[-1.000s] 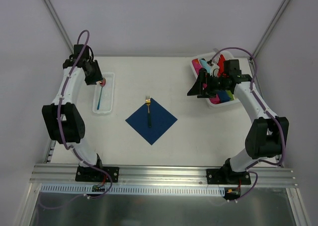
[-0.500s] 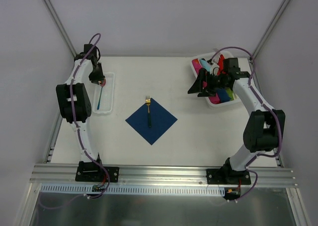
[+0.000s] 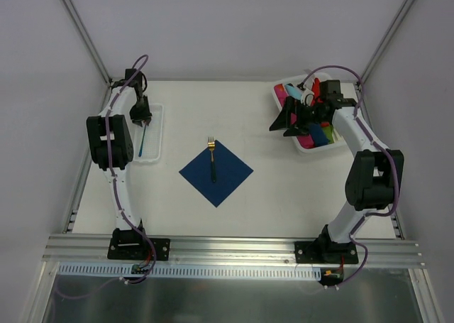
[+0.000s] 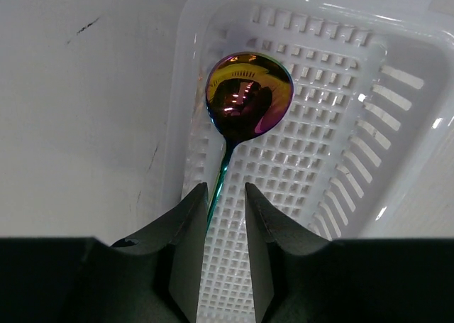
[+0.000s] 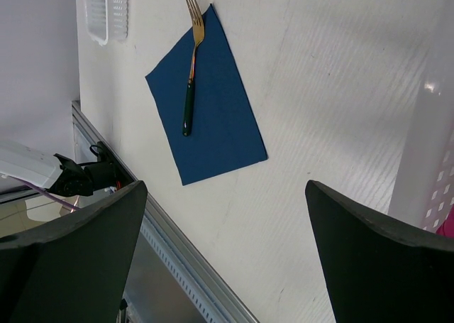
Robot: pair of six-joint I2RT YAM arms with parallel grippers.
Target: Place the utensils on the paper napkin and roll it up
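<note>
Left wrist view: white slotted tray (image 4: pixel 355 145) holds an iridescent spoon (image 4: pixel 248 96); left jaws straddle its handle, grip unclear. Right jaws gape. Fork (image 3: pixel 211 156) lies on napkin (image 3: pixel 227 177), mid-counter (image 3: pixel 298 188).

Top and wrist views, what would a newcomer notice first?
A navy napkin lies mid-table with a gold fork on it, tines past its edge. In the left wrist view an iridescent spoon lies in a white tray, its handle between the fingers of the left gripper.

Overhead, two wrist views; napkin in overhead and right wrist only
</note>
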